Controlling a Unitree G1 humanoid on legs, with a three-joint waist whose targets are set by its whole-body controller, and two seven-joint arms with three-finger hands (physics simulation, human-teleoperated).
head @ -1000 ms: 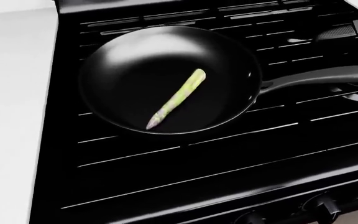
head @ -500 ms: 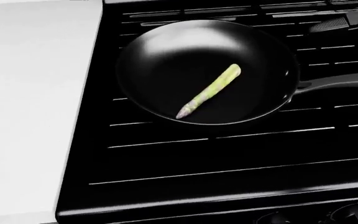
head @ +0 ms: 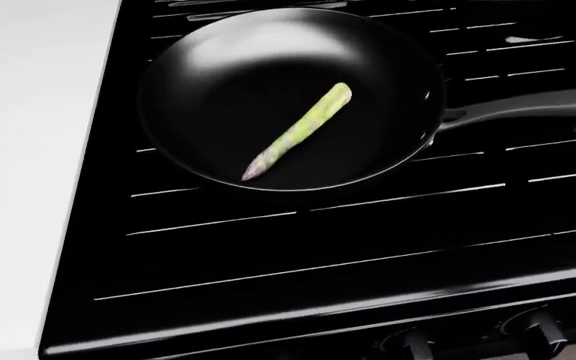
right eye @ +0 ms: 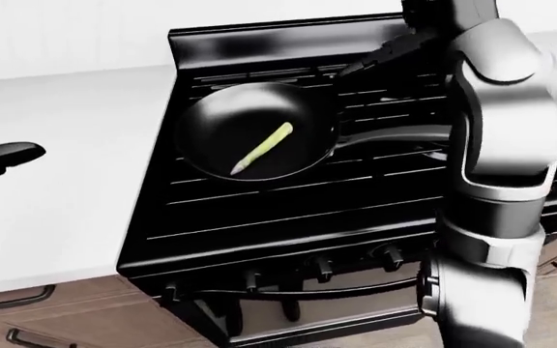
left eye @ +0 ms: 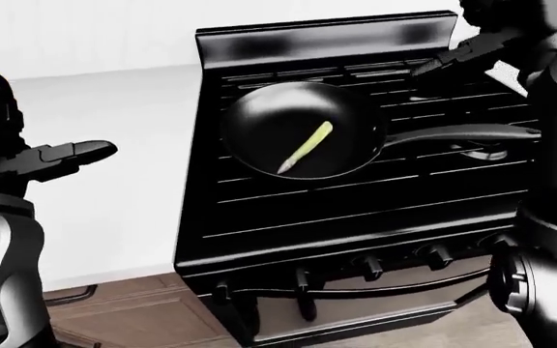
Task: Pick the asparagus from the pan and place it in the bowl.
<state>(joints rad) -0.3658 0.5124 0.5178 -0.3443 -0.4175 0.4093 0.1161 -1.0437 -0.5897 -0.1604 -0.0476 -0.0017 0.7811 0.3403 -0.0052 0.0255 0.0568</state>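
The black stove [left eye: 356,217] carries the pan [left eye: 259,127] near its upper-left corner, handle running right. The asparagus [head: 298,132] lies in the pan, slanting from upper right to lower left. The right hand [left eye: 467,54], fingers released, hovers beyond the pan's upper-right rim, nearer than the open left hand [left eye: 61,156] over the white surface [left eye: 134,196]. No bowl shows.

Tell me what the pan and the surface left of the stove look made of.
Pan: probably dark nonstick-coated metal, semi-gloss, with soft highlights on its inner wall. Countertop: smooth matte white, perhaps laminate or stone; no grain or pattern shows, so uncertain.
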